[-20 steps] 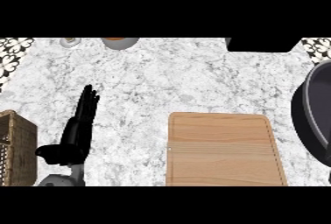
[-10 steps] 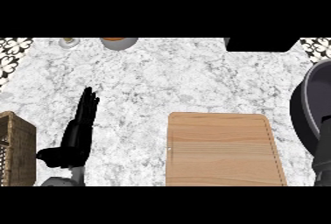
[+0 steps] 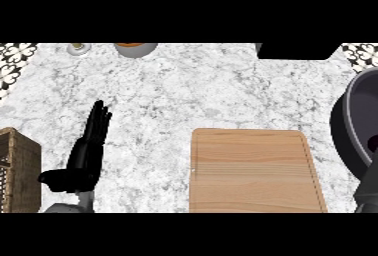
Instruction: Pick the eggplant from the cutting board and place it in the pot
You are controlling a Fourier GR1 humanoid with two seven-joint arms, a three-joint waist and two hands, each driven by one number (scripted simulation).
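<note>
- We are looking at a bare board: no eggplant is lying on it, and we cannot find one anywhere in view.
- The pot is sitting at the right edge, just beside the board, so the carry is a short one; a faint purple patch inside its wall may be the eggplant (too small for us to say).
- Our left hand is resting on the counter at the left, fingers straight and pressed together, pointing far, holding nothing and keeping out of the way.
- Only a grey forearm is showing at the lower right by the pot; the right hand itself is out of view, so we cannot tell its state.
- Against the earlier frame, the view is sitting slightly further right: more of the pot is showing, the crate is showing less, and the board is bare in both.
</note>
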